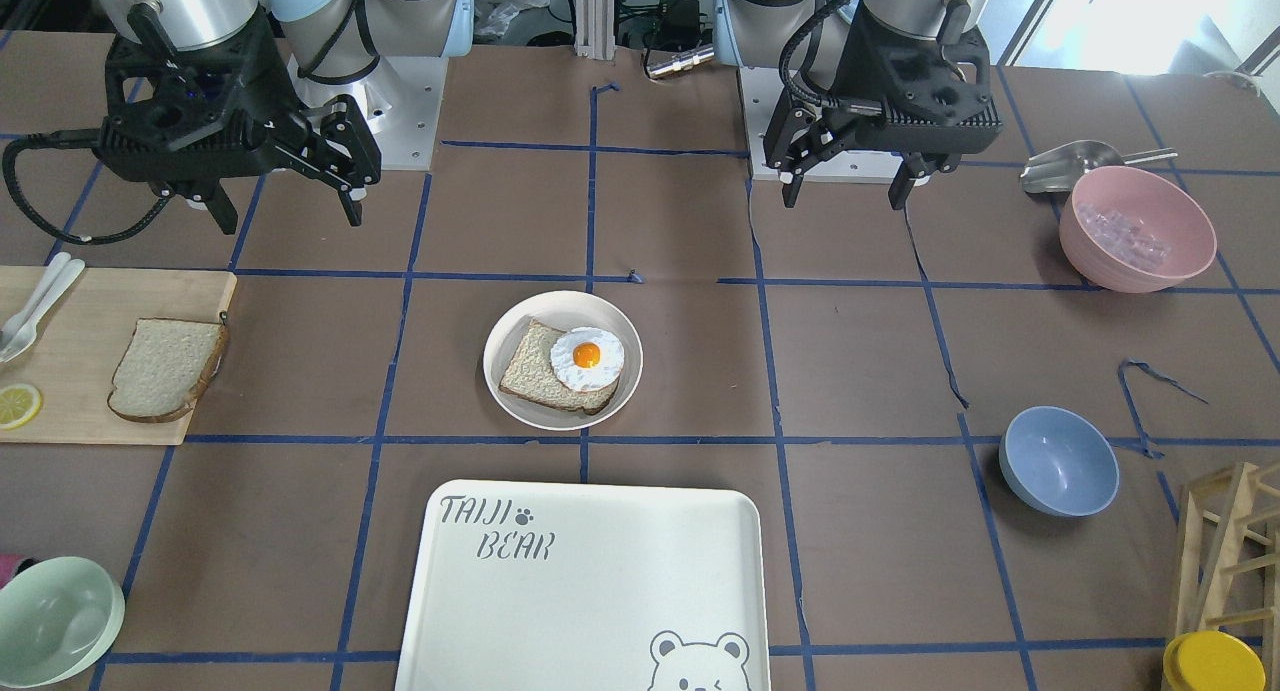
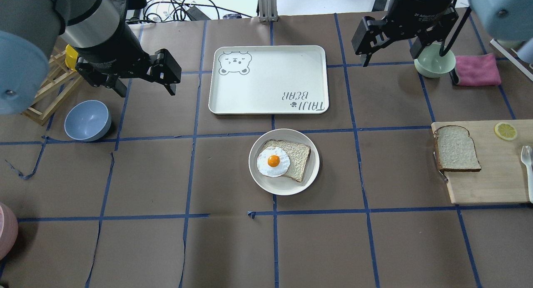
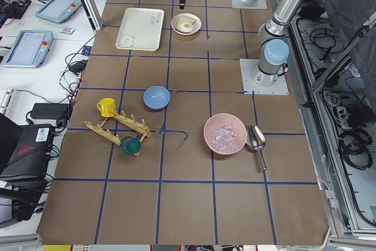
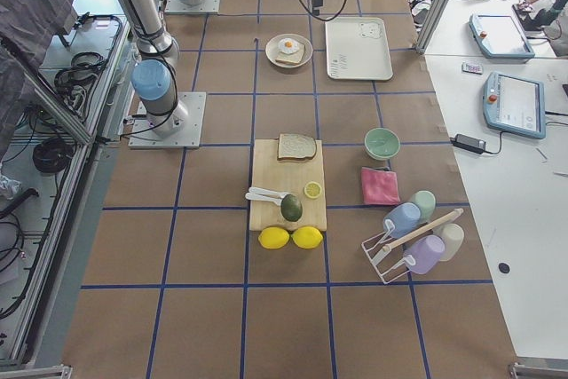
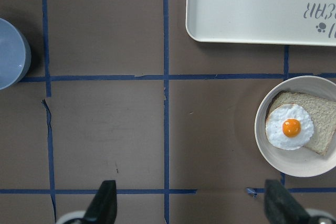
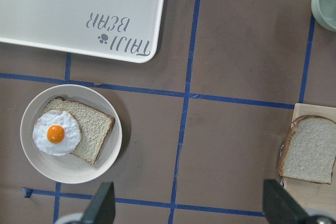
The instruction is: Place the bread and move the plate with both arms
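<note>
You'll find the bread (image 2: 457,148) lying flat on the wooden cutting board (image 2: 491,184) on the robot's right side, at the board's edge nearest the plate (image 2: 283,187) but well apart from it. The plate sits at the table's centre and already holds a tanner slice (image 2: 299,158) with a fried egg (image 2: 273,161) on top, the egg covering the half of that slice towards the robot's left.

Both grippers hang above the table with nothing in them. The left gripper (image 1: 845,199) has its fingers spread wide, and so does the right gripper (image 1: 288,221).

Around the bread, note the lemon slice (image 2: 505,131) and a white spoon (image 2: 527,161) further out on the board. A thin object touches the board's edge just beside the bread, though it is too small for me to identify.

The bear-printed tray (image 2: 268,79) lies just beyond the plate, away from the robot. A pale green bowl (image 2: 433,65) and a pink cloth (image 2: 476,69) sit near the right gripper. A blue bowl (image 2: 87,120) and a wooden rack (image 2: 48,94) lie by the left one.
</note>
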Motion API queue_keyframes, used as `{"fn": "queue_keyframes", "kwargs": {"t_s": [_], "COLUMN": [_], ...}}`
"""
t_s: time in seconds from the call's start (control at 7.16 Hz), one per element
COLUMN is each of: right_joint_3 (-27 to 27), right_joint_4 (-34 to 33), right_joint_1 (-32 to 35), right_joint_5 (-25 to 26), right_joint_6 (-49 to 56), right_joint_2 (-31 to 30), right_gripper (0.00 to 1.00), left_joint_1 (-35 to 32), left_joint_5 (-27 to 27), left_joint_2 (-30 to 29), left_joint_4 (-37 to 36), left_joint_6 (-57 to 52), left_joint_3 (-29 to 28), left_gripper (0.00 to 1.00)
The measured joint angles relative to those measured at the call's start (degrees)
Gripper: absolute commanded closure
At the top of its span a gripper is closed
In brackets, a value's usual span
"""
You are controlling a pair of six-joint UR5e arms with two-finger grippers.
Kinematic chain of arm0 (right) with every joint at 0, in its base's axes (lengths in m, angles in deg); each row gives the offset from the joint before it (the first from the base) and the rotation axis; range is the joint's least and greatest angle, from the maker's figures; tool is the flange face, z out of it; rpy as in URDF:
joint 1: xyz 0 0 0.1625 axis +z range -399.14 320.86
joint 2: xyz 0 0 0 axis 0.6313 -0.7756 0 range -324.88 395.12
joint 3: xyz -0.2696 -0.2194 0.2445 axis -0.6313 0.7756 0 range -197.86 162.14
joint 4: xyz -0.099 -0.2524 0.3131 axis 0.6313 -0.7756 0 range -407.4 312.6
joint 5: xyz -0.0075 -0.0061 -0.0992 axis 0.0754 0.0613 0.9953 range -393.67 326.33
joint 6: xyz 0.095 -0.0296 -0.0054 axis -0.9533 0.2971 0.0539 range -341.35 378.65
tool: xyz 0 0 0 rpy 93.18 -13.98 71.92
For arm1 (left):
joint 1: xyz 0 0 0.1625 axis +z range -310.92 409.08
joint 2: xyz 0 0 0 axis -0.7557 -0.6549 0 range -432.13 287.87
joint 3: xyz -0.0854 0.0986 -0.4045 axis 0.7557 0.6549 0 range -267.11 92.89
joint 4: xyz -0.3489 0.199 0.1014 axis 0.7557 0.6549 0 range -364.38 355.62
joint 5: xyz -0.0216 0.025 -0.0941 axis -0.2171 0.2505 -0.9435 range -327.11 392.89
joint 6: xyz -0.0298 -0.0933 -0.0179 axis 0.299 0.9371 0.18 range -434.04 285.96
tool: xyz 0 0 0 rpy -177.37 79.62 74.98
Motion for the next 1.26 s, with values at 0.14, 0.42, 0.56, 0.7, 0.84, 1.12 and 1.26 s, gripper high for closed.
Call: {"fn": "queue_keyframes", "kwargs": {"t_s": [0.14, 0.42, 0.56, 0.7, 0.84, 1.12, 1.26], "right_joint_3": [-0.12, -0.33, -0.45, -0.54, -0.57, -0.65, -1.01], "right_joint_4": [0.03, 0.0, -0.02, -0.06, -0.08, -0.08, -0.09], "right_joint_1": [-0.04, -0.06, -0.05, -0.05, -0.05, -0.17, -0.62], "right_joint_5": [-0.06, -0.06, -0.01, 0.01, 0.02, 0.05, 0.14], "right_joint_6": [-0.04, -0.09, -0.15, -0.55, -1.22, -1.72, -1.98], "right_joint_2": [0.02, 0.01, 0.0, -0.08, -0.13, -0.08, 0.12], "right_gripper": [0.0, 0.0, 0.0, 0.0, 0.0, 0.0, 0.0], "left_joint_1": [0.0, 0.0, 0.0, 0.0, 0.0, 0.0, 0.0], "left_joint_5": [-0.02, -0.01, -0.04, -0.04, -0.01, 0.02, 0.02], "left_joint_2": [0.0, 0.0, 0.0, 0.0, 0.0, 0.0, 0.0], "left_joint_4": [0.0, 0.0, 0.0, 0.0, -0.01, -0.02, -0.01], "left_joint_6": [0.0, 0.0, 0.0, 0.0, 0.0, 0.0, 0.0], "left_joint_3": [0.0, 0.0, 0.0, 0.0, 0.0, 0.0, 0.0], "left_gripper": [0.0, 0.0, 0.0, 0.0, 0.0, 0.0, 0.0]}}
